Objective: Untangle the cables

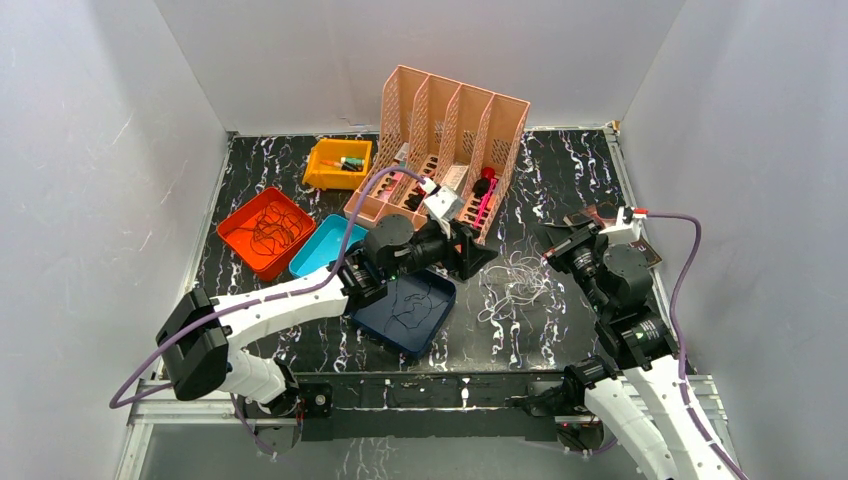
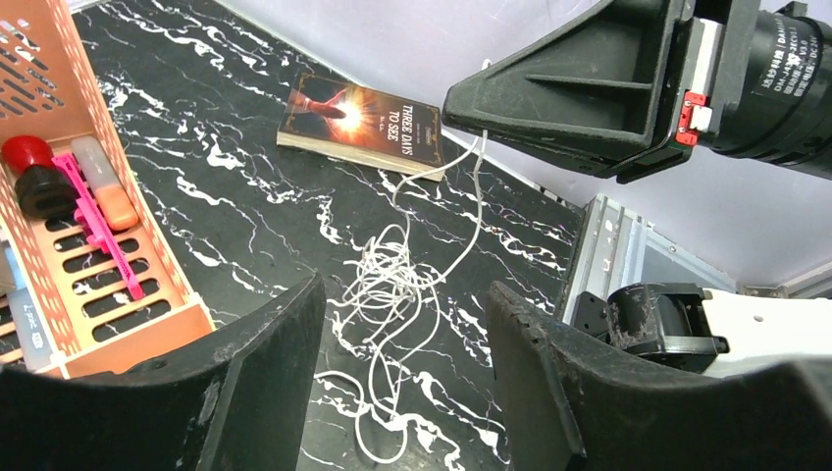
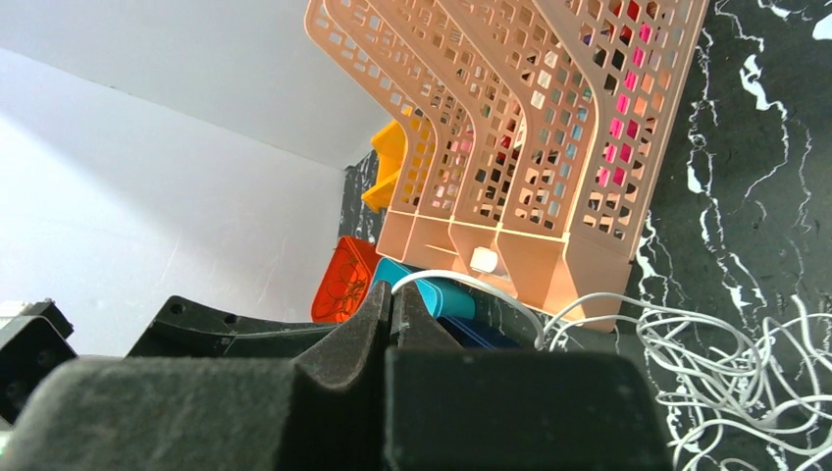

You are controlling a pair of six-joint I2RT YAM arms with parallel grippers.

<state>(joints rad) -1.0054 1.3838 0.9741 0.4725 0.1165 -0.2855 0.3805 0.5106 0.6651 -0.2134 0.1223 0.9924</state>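
Black marbled table [image 1: 560,330] carrying peach rack [image 1: 450,120] at far middle, yellow bin [image 1: 325,160] sitting just left. Orange tray [image 1: 228,228], teal tray [image 1: 315,255], navy tray [image 1: 430,300] lying in diagonal row at left. White cables [image 1: 520,280] sprawling tangled right of navy tray; book [image 2: 363,123] lying near right edge.

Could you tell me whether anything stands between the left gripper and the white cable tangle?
Nothing visible does: the white cable tangle lies on bare table ahead of the open left gripper. The right gripper, shut on one strand, sits beyond the tangle, out of the path.

Probably a lab: white walls [image 1: 100,150] box in a marbled table [image 1: 560,170].
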